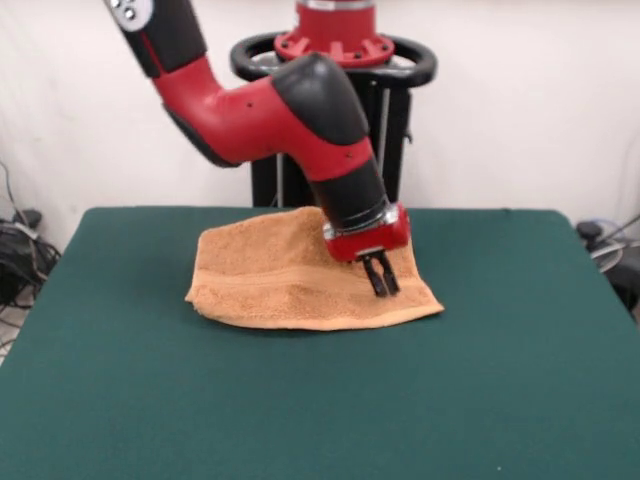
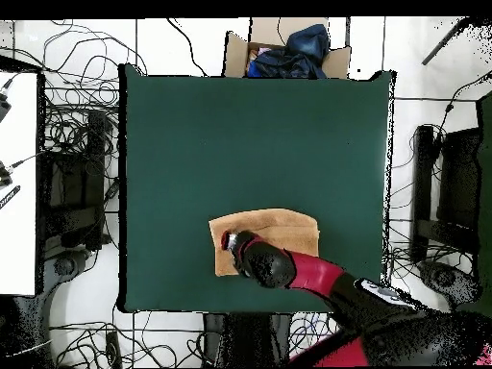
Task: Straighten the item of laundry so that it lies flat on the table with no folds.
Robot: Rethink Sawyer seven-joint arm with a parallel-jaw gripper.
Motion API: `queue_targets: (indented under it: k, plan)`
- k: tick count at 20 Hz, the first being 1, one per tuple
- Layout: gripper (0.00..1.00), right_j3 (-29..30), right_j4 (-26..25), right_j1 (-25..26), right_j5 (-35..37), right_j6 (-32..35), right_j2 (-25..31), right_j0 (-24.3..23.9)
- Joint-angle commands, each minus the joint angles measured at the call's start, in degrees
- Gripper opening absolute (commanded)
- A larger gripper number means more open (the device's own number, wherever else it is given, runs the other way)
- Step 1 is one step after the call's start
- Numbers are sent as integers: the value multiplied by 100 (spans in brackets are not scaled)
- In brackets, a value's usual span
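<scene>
A brown box [image 2: 285, 48] sits at the top middle of the overhead view, just past the tabletop's edge. A blue bag [image 2: 291, 53] lies in it. Black wires [image 2: 82, 125] loop over the white floor [image 2: 404, 43] on the left side. In the front view, a white wall [image 1: 520, 110] fills the top.

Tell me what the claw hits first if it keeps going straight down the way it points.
Most likely the towel: the claw points down at its right part, tips close over or on the cloth; contact is unclear. The table lies beneath.
</scene>
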Motion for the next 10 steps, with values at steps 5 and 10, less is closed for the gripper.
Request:
queue_targets:
  k: [5, 10]
  plan:
    - [0, -231, -152, 959, -745, 968, 1321, -396]
    - [0, -549, 572, -325, 1149, 618, -884, 1346]
